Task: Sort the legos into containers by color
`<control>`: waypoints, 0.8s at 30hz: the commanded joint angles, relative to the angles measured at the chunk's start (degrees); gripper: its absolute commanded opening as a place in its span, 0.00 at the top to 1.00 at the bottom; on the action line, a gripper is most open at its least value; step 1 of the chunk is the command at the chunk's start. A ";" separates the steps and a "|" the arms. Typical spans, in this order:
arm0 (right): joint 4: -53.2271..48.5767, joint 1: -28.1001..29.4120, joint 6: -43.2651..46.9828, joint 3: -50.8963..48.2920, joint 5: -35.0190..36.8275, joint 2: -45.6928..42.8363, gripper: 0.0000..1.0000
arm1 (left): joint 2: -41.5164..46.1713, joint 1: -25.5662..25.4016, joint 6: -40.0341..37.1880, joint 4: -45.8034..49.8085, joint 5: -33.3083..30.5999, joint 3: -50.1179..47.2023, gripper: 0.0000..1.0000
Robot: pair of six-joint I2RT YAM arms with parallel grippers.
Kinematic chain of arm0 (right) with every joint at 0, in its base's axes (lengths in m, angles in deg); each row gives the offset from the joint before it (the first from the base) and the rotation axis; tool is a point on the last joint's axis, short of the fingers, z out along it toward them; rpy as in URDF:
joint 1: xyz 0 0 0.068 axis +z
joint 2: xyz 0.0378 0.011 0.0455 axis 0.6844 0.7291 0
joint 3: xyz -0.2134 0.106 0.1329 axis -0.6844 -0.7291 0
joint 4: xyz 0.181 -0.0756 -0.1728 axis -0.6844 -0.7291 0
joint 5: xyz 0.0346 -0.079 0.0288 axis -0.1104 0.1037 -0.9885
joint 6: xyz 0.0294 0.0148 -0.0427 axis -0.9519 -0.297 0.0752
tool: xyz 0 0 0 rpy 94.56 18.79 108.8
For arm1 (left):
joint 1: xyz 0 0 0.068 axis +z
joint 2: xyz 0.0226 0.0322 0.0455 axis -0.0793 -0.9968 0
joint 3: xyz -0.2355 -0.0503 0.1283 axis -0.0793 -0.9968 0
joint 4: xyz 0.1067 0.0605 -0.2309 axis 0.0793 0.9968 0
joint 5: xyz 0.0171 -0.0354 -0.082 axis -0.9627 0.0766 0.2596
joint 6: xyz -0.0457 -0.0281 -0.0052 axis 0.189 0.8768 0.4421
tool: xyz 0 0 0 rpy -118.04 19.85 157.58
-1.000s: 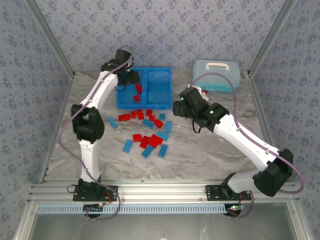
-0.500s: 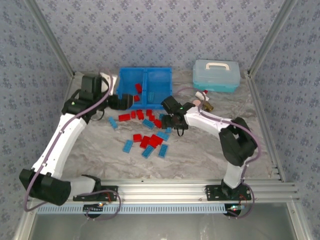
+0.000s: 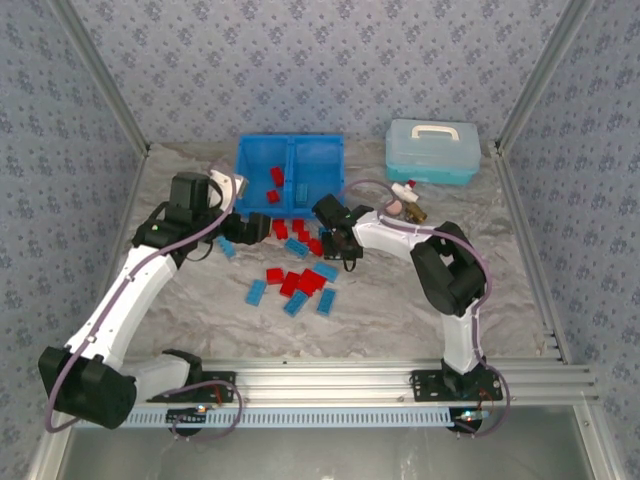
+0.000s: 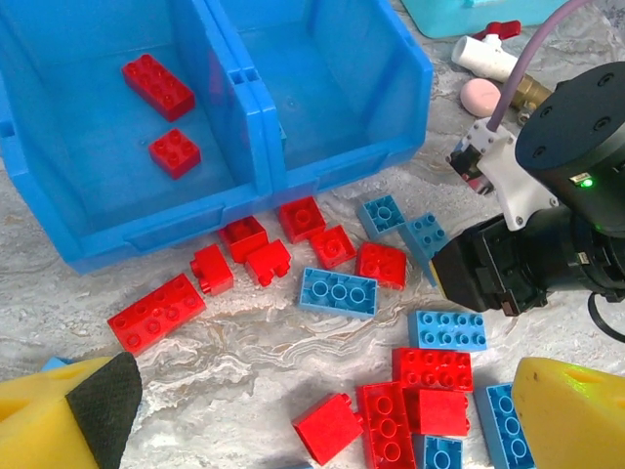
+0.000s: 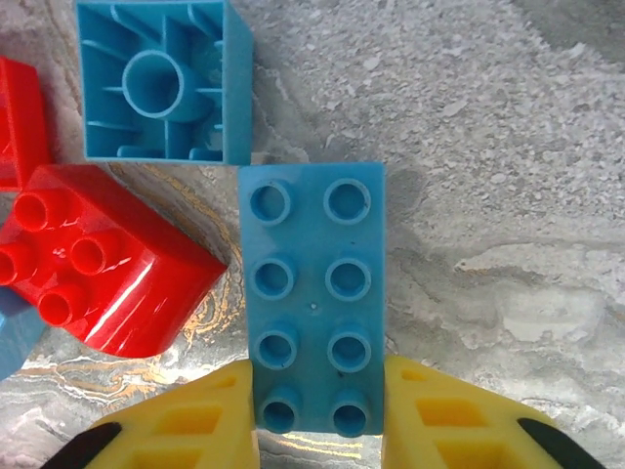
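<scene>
The right gripper (image 5: 319, 415) pinches a blue brick (image 5: 312, 283) by its flat sides. It looks light, hard, slippery. The left gripper (image 4: 322, 415) is wide open, empty.

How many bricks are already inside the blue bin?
3, one blue in the right compartment and two red in the left compartment of the blue bin: a long brick toward the back and a small square brick nearer the front wall. The blue one is mostly hidden from the left wrist view by the bin's front wall.
</scene>
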 commanded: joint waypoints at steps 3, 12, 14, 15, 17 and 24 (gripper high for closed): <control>-1.63 -0.40 1.54 0.48 2.13 -2.50 0.60 | -0.54 -0.26 -1.09 -2.51 1.90 1.09 0.01; -5.73 -0.55 5.05 7.42 2.70 4.64 0.39 | -0.55 -0.17 -1.58 -2.57 0.10 0.80 0.00; -5.89 -0.97 4.71 7.33 3.04 5.20 0.45 | -0.56 -0.17 -1.66 -2.59 -0.18 0.63 0.01; -6.26 -1.23 4.51 7.34 3.18 5.39 0.47 | -0.52 -0.17 -1.70 -2.67 -0.26 0.63 0.01; -6.55 -1.35 4.52 7.03 3.18 5.40 0.49 | -0.73 -0.09 -1.65 -2.76 -0.34 0.63 0.01; -6.40 -1.29 4.67 5.58 3.81 4.42 0.60 | -1.34 -0.11 -1.29 -2.52 -0.12 0.83 0.01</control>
